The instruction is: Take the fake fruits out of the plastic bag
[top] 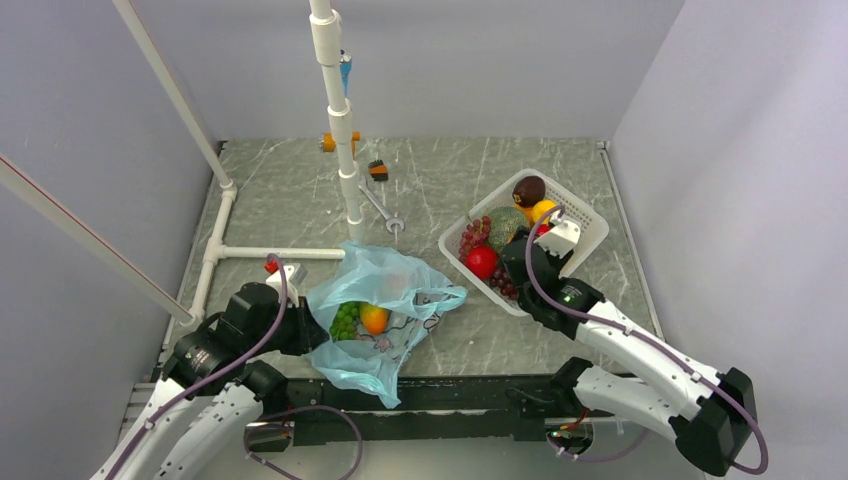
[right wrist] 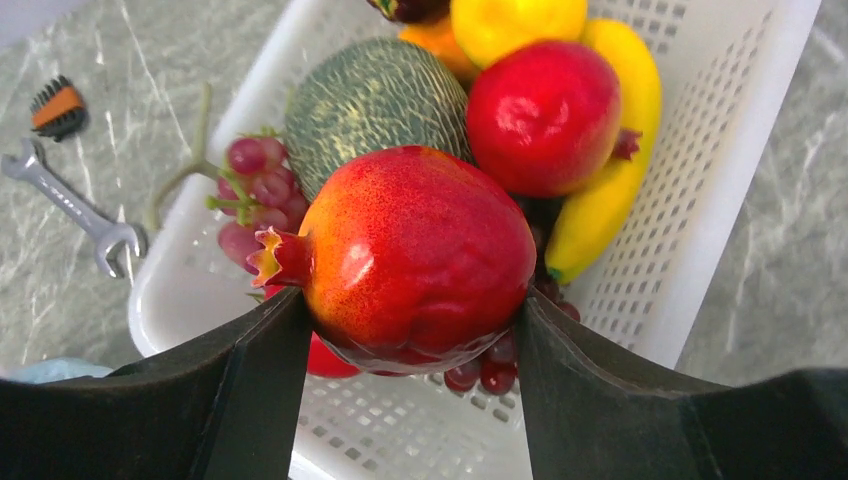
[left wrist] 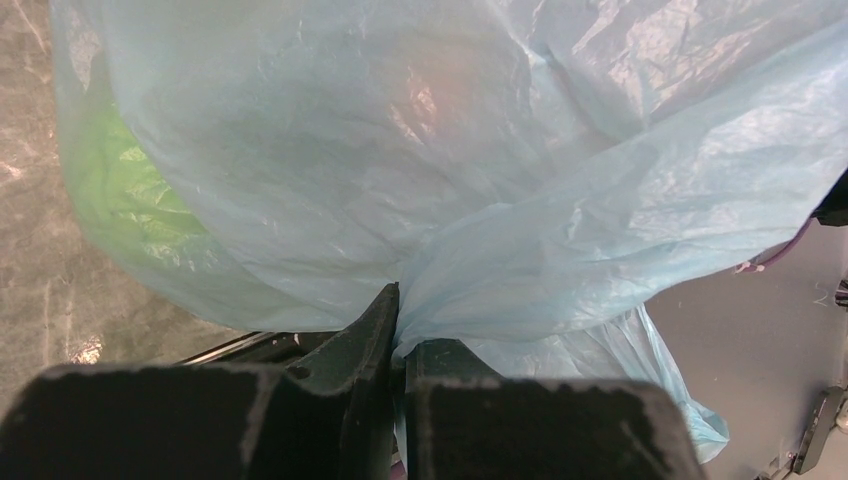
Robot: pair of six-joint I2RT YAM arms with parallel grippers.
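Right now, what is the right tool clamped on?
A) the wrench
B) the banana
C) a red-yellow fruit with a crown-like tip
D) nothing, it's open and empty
C: in the right wrist view the right tool has a finger pressed on each side of the red-yellow fruit, with the white basket behind it.
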